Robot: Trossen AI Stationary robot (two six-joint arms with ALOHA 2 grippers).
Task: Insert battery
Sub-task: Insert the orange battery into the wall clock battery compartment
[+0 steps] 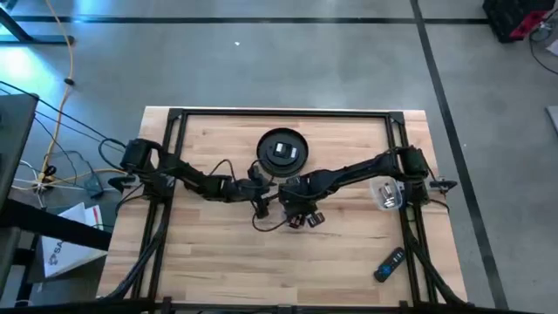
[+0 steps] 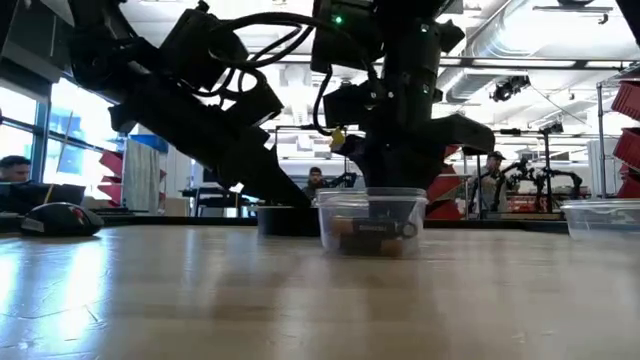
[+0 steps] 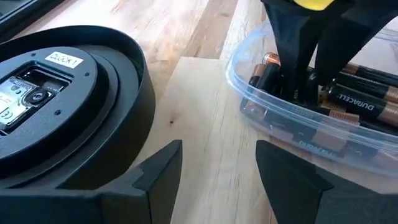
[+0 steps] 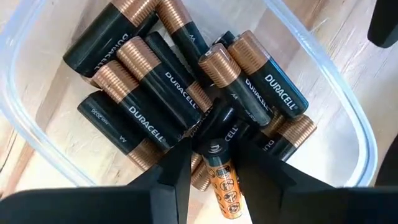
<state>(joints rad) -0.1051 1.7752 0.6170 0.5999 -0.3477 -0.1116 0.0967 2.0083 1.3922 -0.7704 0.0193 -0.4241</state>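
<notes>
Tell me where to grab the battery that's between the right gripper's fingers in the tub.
Grip the battery across its round body near the upper end, coming straight down from above. It lies tilted on top of the pile in the tub, so only that end is free. The right gripper already straddles it there.

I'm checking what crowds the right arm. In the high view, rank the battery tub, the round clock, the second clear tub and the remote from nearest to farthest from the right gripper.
1. battery tub: the right gripper is inside it, mid-table.
2. round clock: beyond it, toward the table's far edge.
3. second clear tub: out by the right arm's base.
4. remote: near the right front corner.
</notes>
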